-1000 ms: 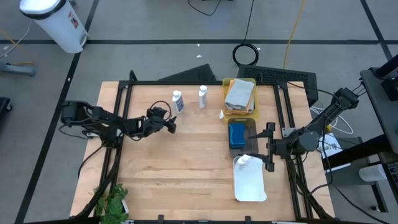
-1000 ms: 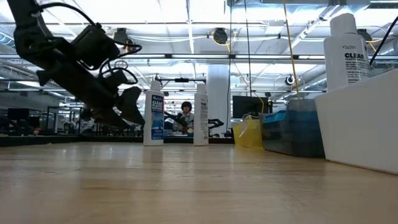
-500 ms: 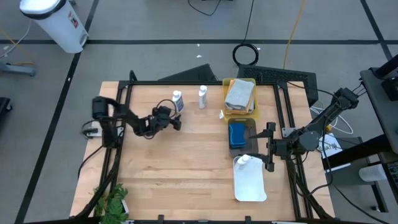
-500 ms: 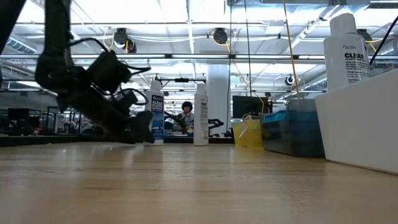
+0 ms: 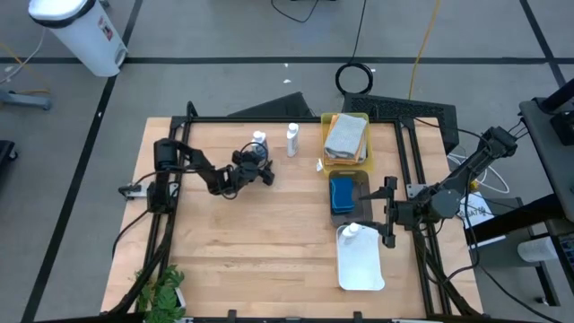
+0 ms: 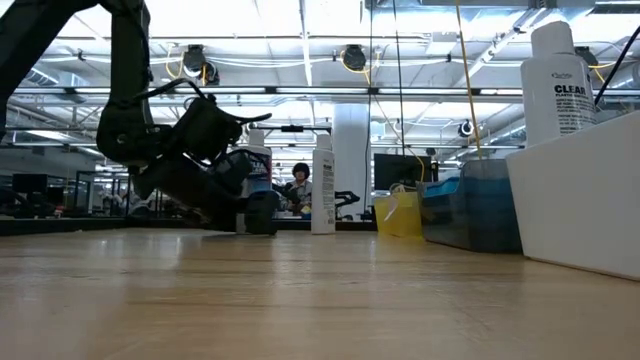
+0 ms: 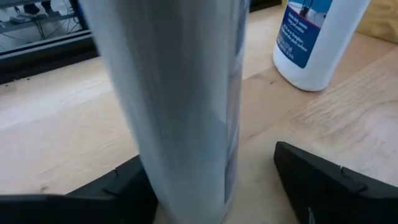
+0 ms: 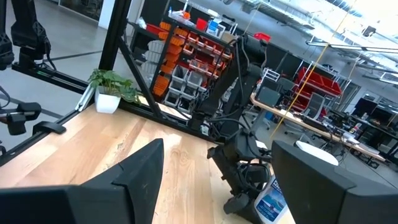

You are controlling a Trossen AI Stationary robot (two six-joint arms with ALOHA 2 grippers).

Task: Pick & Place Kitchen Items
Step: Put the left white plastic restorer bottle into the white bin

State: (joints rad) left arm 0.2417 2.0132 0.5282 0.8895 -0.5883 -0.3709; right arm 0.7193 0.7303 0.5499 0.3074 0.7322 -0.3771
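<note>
Two white blue-labelled bottles stand upright on the wooden table at the far side: one (image 5: 259, 141) and, to its right, another (image 5: 291, 139). My left gripper (image 5: 259, 169) is open and low at the table, its fingers on either side of the first bottle (image 7: 180, 106). The other bottle shows beyond it in the left wrist view (image 7: 314, 37). A third bottle (image 5: 352, 231) stands in the white tray (image 5: 363, 269). My right gripper (image 5: 385, 221) waits open just right of that tray. My left gripper comes level at the bottle's lower body (image 7: 186, 174) from the table's near left. One finger (image 7: 118, 190) lies close against the bottle's side and the other (image 7: 323, 180) stands apart. I cannot tell whether the near finger touches it.
A yellow tray (image 5: 363, 160) at the far right holds a folded grey towel (image 5: 345, 135). In front of it a dark grey tray (image 5: 360, 184) holds blue sponges (image 5: 342, 193). Bare wood spreads over the table's middle and near left.
My left gripper has gone toward the table's right and far edges and down to table height, up to the left-hand bottle, which now stands between its open fingers. The bottle has stayed upright but has moved slightly to the right.
</note>
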